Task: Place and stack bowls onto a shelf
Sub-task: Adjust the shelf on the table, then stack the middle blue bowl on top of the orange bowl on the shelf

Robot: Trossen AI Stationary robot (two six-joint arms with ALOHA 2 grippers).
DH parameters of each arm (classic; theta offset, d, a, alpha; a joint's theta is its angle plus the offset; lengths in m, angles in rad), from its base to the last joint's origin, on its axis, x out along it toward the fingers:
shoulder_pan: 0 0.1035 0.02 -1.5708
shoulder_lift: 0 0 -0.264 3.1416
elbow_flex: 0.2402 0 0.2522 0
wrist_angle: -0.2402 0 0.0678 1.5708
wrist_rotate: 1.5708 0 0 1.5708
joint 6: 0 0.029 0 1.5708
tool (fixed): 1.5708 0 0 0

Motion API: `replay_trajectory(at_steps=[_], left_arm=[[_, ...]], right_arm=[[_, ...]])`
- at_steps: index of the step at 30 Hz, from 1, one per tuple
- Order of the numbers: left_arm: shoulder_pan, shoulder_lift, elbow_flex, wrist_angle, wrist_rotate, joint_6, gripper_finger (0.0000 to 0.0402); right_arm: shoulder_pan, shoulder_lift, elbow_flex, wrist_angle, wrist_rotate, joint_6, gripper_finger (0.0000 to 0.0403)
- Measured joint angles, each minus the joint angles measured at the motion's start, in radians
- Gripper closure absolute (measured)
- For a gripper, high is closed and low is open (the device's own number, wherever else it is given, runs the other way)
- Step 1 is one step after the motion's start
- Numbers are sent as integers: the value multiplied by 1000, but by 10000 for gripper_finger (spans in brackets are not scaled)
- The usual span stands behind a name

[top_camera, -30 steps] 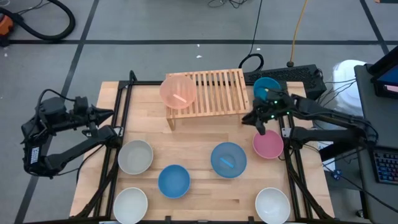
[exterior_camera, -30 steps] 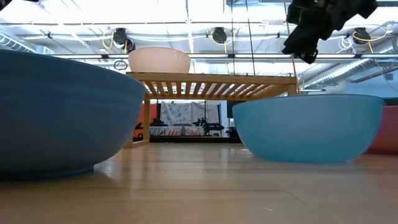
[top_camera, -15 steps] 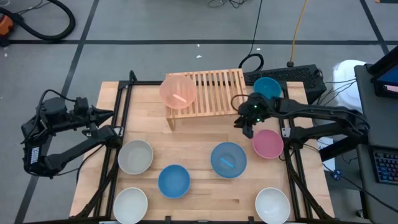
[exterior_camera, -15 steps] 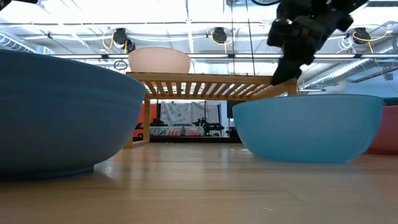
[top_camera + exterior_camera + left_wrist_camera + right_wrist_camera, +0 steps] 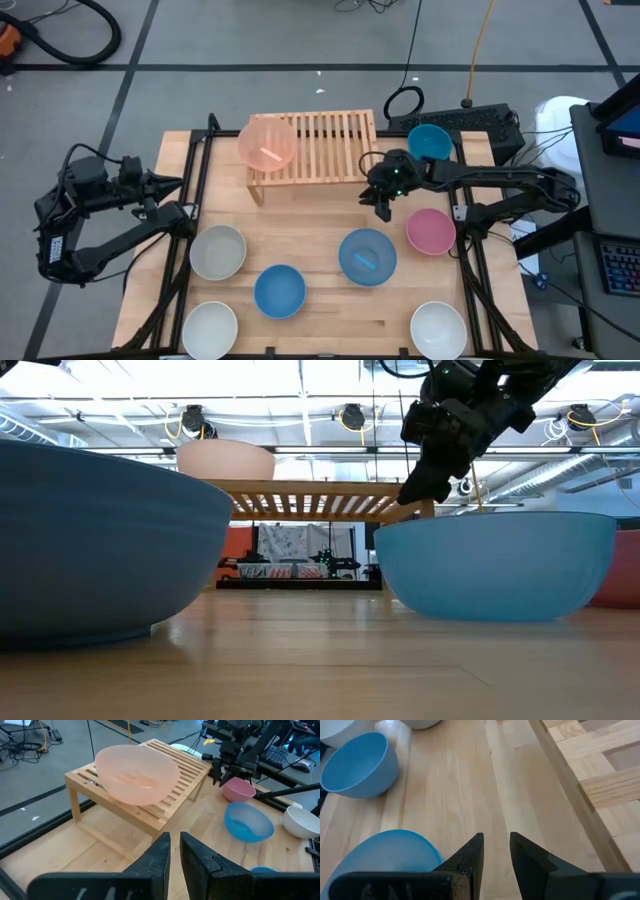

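With the right hand (image 5: 381, 205) empty, fingers narrowly apart, just beside the shelf (image 5: 330, 150), lower it over the nearest blue bowl (image 5: 367, 256), clearing the shelf leg.

Pale pink bowl (image 5: 267, 142), light-wood shelf (image 5: 325, 148)

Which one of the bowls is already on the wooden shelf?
Only the pale orange-pink bowl, on the left end of the shelf. Every other bowl, blue, teal, pink, grey-beige or white, rests on the tabletop or beside it.
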Motion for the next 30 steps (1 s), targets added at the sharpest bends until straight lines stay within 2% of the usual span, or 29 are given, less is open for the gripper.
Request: replay_trajectory(at_steps=[4,8,13,16,19,24,30], left_arm=[[0,0,0,-1,43,-38,355],[0,0,0,-41,45,-88,355],[0,0,0,-95,42,-83,355],[0,0,0,-102,42,-64,355],[0,0,0,-102,42,-47,355],[0,0,0,-102,41,-34,355],[0,0,0,-102,41,-23,355]], right_arm=[[13,-40,0,7,-40,-5,314],[27,-112,0,20,-11,3,314],[71,-178,0,4,8,105,314],[124,-215,0,-54,-43,121,314],[176,-240,0,-114,-45,204,314],[258,-239,0,-225,-38,307,314],[319,-176,-1,-289,26,375,314]])
